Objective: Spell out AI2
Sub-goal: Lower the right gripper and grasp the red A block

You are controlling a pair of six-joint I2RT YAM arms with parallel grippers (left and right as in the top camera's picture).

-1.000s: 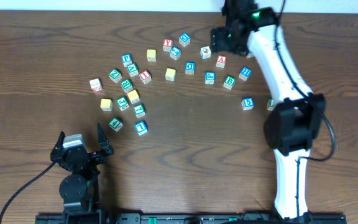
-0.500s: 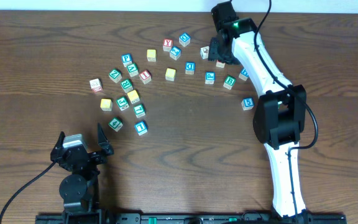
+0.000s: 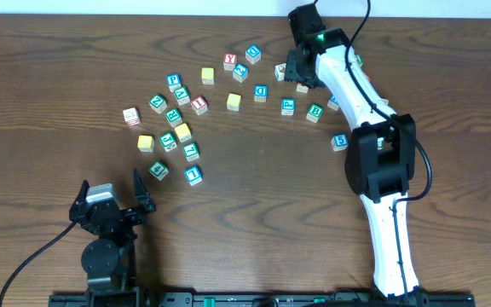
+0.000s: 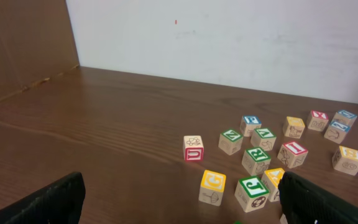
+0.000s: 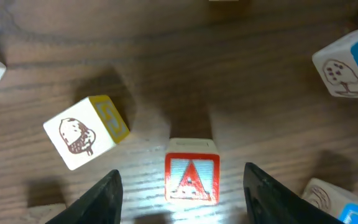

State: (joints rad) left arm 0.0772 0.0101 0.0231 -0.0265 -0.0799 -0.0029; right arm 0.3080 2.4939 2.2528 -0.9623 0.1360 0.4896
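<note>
My right gripper [image 3: 300, 73] [image 5: 188, 198] is open and lowered over the red A block [image 5: 192, 178], which sits on the table between its two fingers. In the overhead view the gripper partly hides that block. A red I block [image 3: 199, 104] [image 4: 293, 154] lies in the left cluster of blocks. A blue block with a digit [image 3: 339, 141] lies alone at the right; I cannot read it for sure. My left gripper [image 3: 109, 205] [image 4: 179, 205] is open and empty near the front left, well short of the blocks.
Several letter blocks lie scattered across the back middle of the table [image 3: 254, 196]. A picture block with a yellow side [image 5: 86, 134] lies just left of the A block, and a blue-edged block [image 5: 347, 65] to its right. A yellow G block [image 4: 213, 186] and a green J block [image 4: 252, 193] lie in front of my left gripper.
My right gripper has come forward and down from the table's back edge onto the red A block, which it now partly covers in the overhead view. The left arm has not moved.
</note>
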